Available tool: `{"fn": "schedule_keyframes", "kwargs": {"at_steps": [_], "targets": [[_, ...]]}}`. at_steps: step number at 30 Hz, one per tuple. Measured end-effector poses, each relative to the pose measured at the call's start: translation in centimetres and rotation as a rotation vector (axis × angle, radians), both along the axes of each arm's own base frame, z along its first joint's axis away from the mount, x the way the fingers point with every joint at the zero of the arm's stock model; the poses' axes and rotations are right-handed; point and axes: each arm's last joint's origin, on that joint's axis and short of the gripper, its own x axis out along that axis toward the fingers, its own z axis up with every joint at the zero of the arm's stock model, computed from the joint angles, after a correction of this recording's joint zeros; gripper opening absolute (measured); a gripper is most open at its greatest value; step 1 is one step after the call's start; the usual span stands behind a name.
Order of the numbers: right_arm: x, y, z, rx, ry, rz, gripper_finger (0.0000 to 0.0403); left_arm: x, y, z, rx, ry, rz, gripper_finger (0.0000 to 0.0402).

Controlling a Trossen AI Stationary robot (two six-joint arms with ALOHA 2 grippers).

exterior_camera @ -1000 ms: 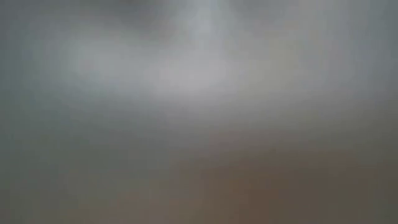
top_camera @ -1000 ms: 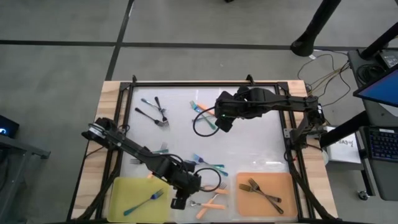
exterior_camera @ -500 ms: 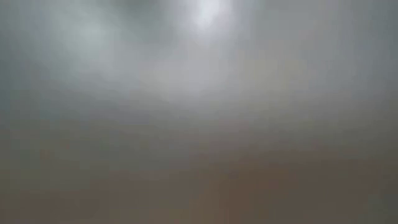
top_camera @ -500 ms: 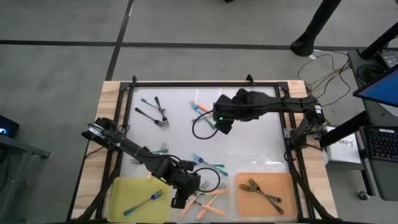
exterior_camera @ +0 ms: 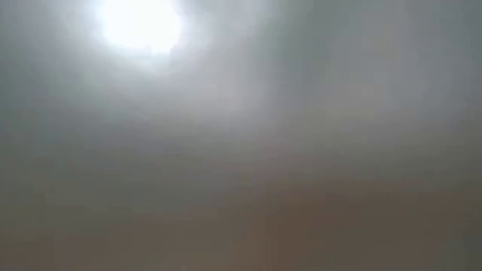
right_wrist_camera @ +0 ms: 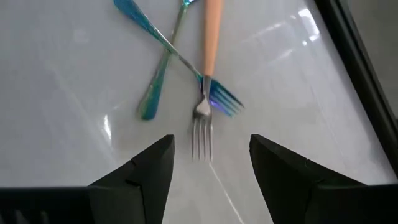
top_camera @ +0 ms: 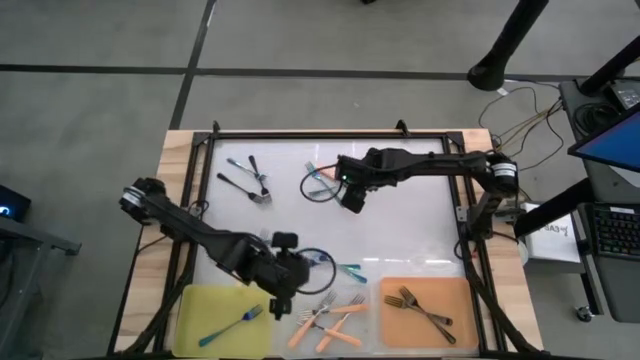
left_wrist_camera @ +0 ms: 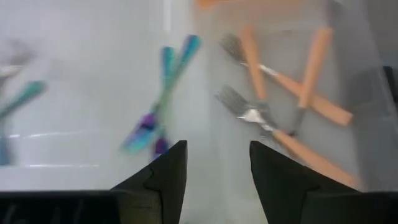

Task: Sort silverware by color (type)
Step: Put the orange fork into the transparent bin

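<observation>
**Three trays loaded, forks scattered across the white table**

Along the lower edge of the high view lay three trays serving as the containers. The yellow-green tray [top_camera: 205,312] at lower left carried a single blue-teal fork [top_camera: 232,326], lying at a slant. The orange tray [top_camera: 425,310] at lower right carried two dark forks [top_camera: 424,312] crossed over each other. Between these two, in a clear tray, lay a loose heap of orange-handled forks [top_camera: 332,320] with silver tines, several crossing one another.

The left gripper [top_camera: 279,303] stood at lower centre of the high view, between the yellow-green tray and that heap. Its wrist view showed the fingers [left_wrist_camera: 163,175] spread apart with nothing between them, a pair of crossed blue-teal forks [left_wrist_camera: 163,93] ahead on one side and the orange-handled forks [left_wrist_camera: 283,93] on the other.

The right gripper [top_camera: 351,197] hovered at upper centre of the high view. Its fingers [right_wrist_camera: 146,171] were spread wide and empty, above a small cluster: two crossed blue-teal forks [right_wrist_camera: 163,53] and one orange-handled fork [right_wrist_camera: 208,68] whose silver tines pointed toward the gap.

At upper left of the high view, more dark forks [top_camera: 250,180] rested on the table. The low view was a featureless haze and showed nothing usable.
</observation>
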Motion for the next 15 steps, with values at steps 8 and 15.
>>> {"fn": "schedule_keyframes", "kwargs": {"at_steps": [8,15], "targets": [[-0.6,-5.6,-1.1,0.043,-0.095,0.056,0.0201,-3.1,2.6,3.6,0.185,-0.126,0.202,0.0155],[-1.1,-8.3,-3.1,0.097,-0.211,0.011,0.0201,-4.8,4.1,5.1,0.277,-0.245,0.354,0.0155]]}}
